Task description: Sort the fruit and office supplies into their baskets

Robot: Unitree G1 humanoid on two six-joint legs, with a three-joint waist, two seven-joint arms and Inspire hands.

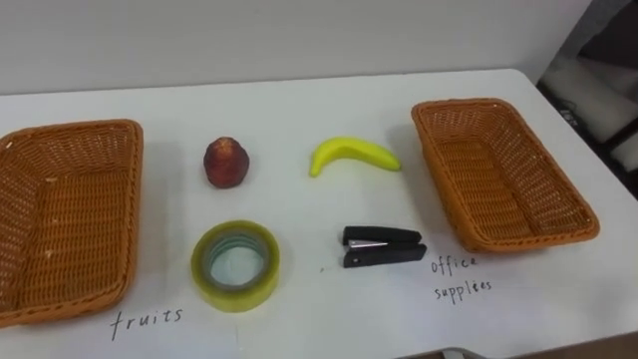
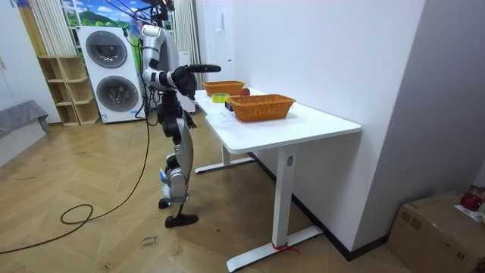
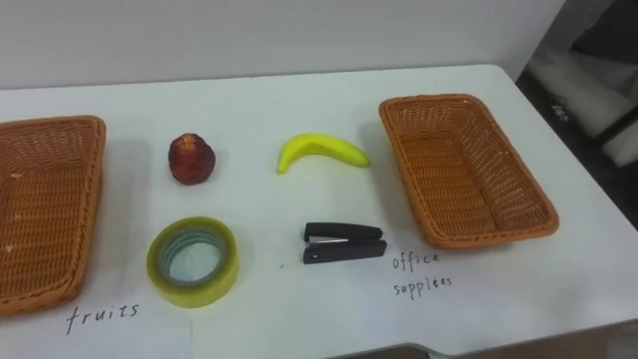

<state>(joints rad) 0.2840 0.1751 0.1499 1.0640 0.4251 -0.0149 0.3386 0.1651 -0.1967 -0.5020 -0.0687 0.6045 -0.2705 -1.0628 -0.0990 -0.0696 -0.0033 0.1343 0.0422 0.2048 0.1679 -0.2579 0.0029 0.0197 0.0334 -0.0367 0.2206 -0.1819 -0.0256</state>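
Fruits basket (image 1: 75,127) cut off at left; right hand (image 2: 214,68) (room view) too small to read.

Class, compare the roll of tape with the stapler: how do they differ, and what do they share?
The roll of tape is a yellowish ring; the stapler is a black straight bar. The tape lies flat, hole upward; the stapler points left to right. The tape is nearer the left basket, the stapler nearer the right basket. Both rest on the white table, in neither basket.
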